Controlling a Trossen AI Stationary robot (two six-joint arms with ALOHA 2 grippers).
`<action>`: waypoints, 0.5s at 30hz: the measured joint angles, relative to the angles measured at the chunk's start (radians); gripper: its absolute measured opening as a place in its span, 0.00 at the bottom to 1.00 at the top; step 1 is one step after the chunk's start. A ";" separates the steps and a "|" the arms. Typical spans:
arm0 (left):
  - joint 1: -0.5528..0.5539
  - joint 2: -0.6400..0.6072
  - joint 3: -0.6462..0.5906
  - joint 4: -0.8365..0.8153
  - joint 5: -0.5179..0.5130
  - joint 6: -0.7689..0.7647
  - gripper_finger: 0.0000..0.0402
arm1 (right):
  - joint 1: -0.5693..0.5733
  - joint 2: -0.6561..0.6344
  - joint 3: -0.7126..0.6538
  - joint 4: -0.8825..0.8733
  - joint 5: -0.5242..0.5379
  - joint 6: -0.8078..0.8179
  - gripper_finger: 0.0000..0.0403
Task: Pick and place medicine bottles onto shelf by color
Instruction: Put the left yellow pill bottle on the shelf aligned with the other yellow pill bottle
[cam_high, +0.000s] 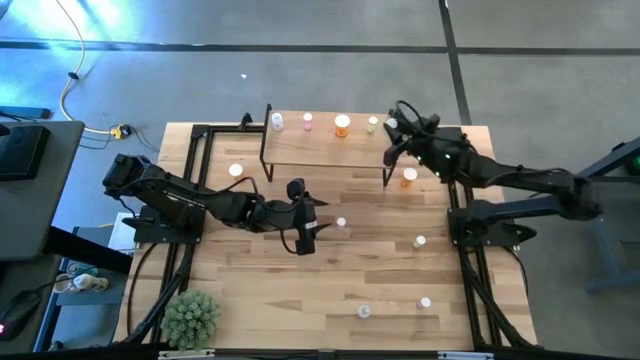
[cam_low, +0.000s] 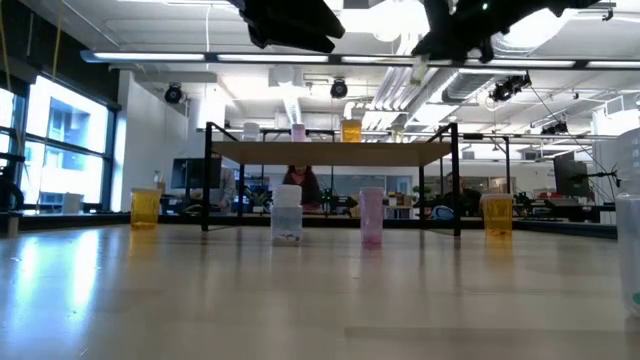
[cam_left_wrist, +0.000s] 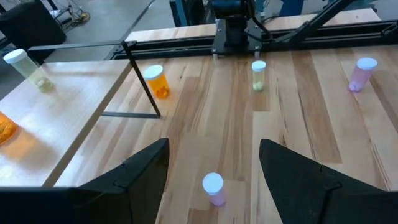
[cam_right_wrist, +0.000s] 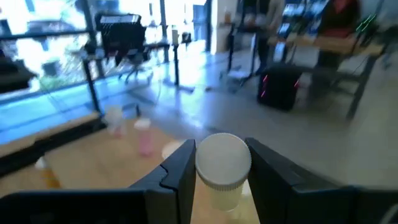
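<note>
My right gripper is shut on a yellowish bottle with a white cap, above the right end of the light-wood shelf. On the shelf stand a whitish bottle, a pink bottle, an orange bottle and a yellowish bottle. My left gripper is open over the middle of the table. A pink bottle stands upright on the table just ahead of its fingers, untouched. My right gripper pinches the yellowish bottle between its two fingers, which lie on opposite sides of the upper body, just under the white cap. The arm comes from the table's right side. The bottle stands upright in the hold, cap up, clear of the shelf top.
Loose bottles stand on the table: an orange one by the shelf's right leg, a yellowish one, a pink one, a whitish one and one at the left. A green spiky plant ball sits at the near left corner.
</note>
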 joint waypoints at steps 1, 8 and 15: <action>0.000 0.000 0.000 0.001 0.000 0.000 0.60 | -0.016 0.013 0.000 -0.017 -0.025 0.016 0.28; 0.000 0.000 0.000 0.001 0.000 0.000 0.60 | -0.089 0.110 0.000 -0.059 -0.163 0.068 0.28; 0.000 0.000 0.000 0.001 0.003 -0.001 0.60 | -0.116 0.193 0.000 -0.059 -0.204 0.076 0.28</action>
